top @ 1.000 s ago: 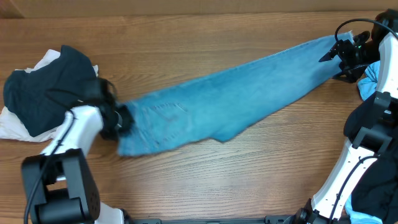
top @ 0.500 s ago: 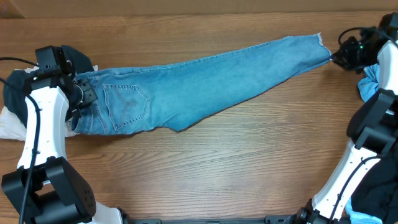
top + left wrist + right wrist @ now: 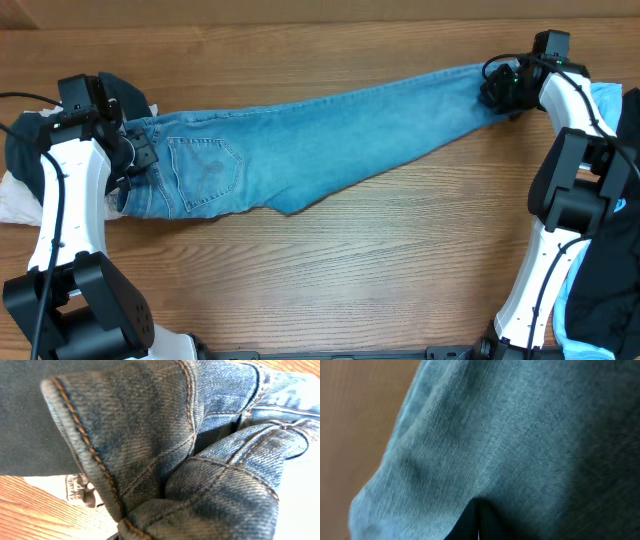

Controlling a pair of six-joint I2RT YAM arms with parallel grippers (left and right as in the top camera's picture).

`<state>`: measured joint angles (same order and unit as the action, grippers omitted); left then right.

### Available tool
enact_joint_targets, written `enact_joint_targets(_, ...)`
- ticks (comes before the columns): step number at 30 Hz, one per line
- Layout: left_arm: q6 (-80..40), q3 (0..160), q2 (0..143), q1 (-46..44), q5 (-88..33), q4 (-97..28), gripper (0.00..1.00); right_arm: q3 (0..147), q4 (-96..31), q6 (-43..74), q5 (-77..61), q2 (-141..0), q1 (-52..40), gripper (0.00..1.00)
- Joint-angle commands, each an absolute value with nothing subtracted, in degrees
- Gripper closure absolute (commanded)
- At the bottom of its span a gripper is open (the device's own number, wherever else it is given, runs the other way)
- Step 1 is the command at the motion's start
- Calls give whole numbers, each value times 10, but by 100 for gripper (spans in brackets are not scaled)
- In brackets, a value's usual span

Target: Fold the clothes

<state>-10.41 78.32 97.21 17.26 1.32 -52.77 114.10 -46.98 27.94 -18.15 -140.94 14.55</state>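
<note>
jeans (image 3: 320, 145) lay on the table (image 3: 380, 270) except for the held-up waistband end, stretched in a long diagonal; waistband at far left, leg end at upper right; back pocket (image 3: 205, 170) faced up near the left end

left pincer (image 3: 135, 165) sat at the waistband edge, clamped on the bunched denim there; left wrist view was filled with gathered waistband (image 3: 150, 435) and its orange stitching, right up against the lens; own fingers hidden by the cloth

navy top (image 3: 22, 150) over a white garment (image 3: 12, 200) sat just beside the waistband, partly under the left arm

right pincer (image 3: 497, 90) was on top of the far leg end, touching it; hem hidden under it; right wrist view showed only blurred denim (image 3: 520, 435) with a dark wedge at the bottom edge; that pincer was closed

sky-blue cloth (image 3: 605, 100) lay just past the right arm, apart from the jeans
</note>
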Motion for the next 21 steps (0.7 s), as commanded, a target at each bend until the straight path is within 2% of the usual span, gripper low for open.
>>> enact_joint_targets(1,-90,808,966,176,20,-525,95,1119,-548,305,36,-1439,201,96)
enact_joint_targets(5,-81,827,966,177,42,-529,94,1130,-620,295,17,-1426,248,96)
enact_joint_targets(6,-78,833,966,177,48,-531,94,1133,-625,274,-12,-1419,257,96)
enact_joint_targets(8,-77,846,966,177,64,-535,92,1143,-613,163,-166,-1393,278,95)
enact_joint_targets(9,-77,853,966,177,66,-536,92,1147,-612,124,-224,-1383,285,87)
enact_joint_targets(10,-77,858,966,177,66,-536,90,1152,-615,100,-272,-1371,294,66)
enact_joint_targets(11,-77,864,966,177,65,-536,89,1154,-620,98,-294,-1359,305,50)
enact_joint_targets(12,-77,868,966,177,65,-535,89,1155,-623,98,-295,-1351,316,41)
enact_joint_targets(17,-76,869,966,177,64,-533,83,1155,-656,74,-295,-1355,363,35)
enact_joint_targets(21,-72,869,966,176,58,-523,81,1139,-653,40,-297,-1356,359,32)
